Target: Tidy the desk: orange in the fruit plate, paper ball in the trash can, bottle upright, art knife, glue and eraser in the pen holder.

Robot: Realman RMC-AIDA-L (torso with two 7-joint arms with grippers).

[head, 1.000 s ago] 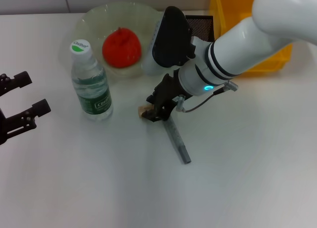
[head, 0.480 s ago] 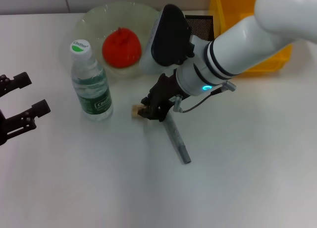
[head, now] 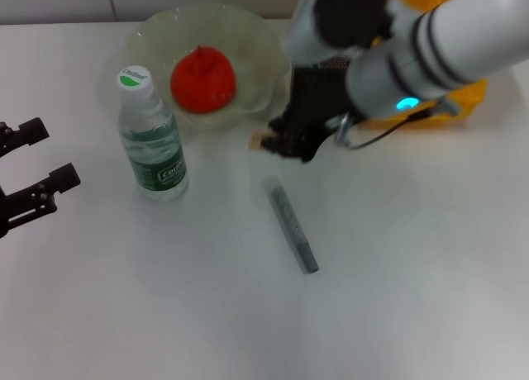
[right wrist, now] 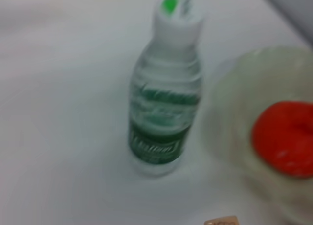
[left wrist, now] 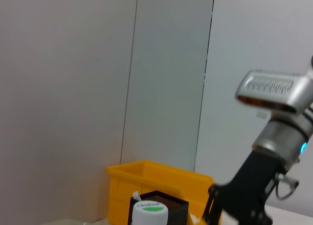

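Closest to the robot, the art knife [head: 293,225] is lying flat on the white table [head: 397,297], a grey stick angled a bit, nothing touching it.

Off at the robot's left edge, the left gripper [head: 33,186] is just hanging out above the table, jaws wide open and holding nothing, well apart from everything else.

Next up, the bottle [head: 152,138] is standing upright with its white and green cap on top, just beside the fruit plate [head: 157,33].

About level with that, the right gripper [head: 277,142] is up over the table between the knife and the plate, jaws closed on a small tan eraser [head: 259,139] that pokes out toward the plate side. You can catch a sliver of it at the edge of the right wrist view too.

Behind the bottle the orange [head: 203,79] is sitting in the clear fruit plate.

Farthest back, the black mesh pen holder [left wrist: 166,205] is right up against the yellow bin [head: 455,99], mostly hidden by the right arm in the head view.
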